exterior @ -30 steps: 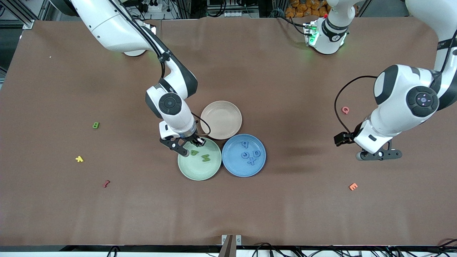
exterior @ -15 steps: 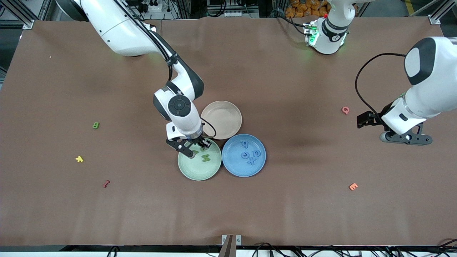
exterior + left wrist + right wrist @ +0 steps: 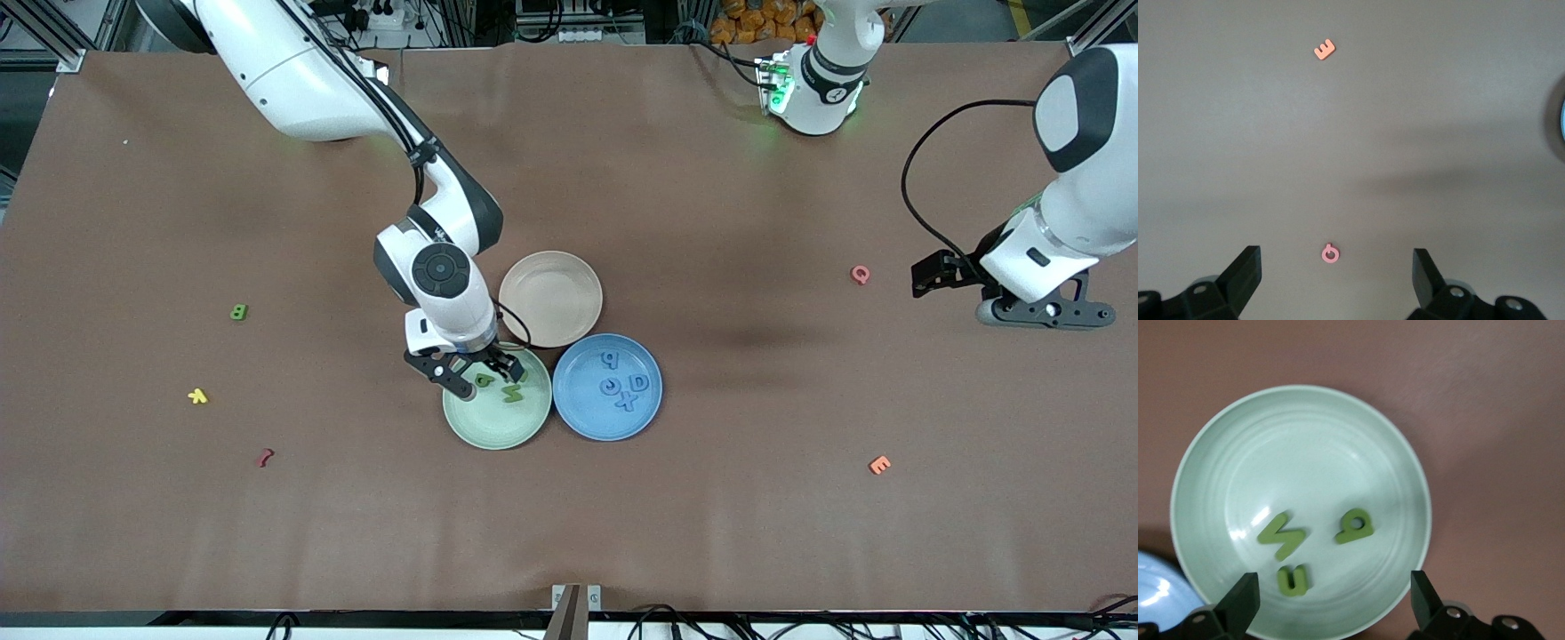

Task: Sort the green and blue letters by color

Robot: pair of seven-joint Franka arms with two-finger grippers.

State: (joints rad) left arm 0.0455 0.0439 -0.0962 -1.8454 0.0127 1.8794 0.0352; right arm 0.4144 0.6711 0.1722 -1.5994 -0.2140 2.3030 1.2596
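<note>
Right hand (image 3: 468,372) open over green letters (image 3: 1298,550) in green plate (image 3: 1211,460).

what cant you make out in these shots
- Green plate: in the front view the right gripper, open above it, covers part of its rim and the small U letter.
- Blue plate: cut off by the edge of the right wrist view.
- Dark red letter: too small to read.

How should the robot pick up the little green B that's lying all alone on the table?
The green B lies flat on the bare table, toward the right arm's end. Best guess: come straight down from above and pinch across its narrow width, one finger on each outer edge. It is tiny and flat, so sideways approaches offer nothing to catch.
</note>
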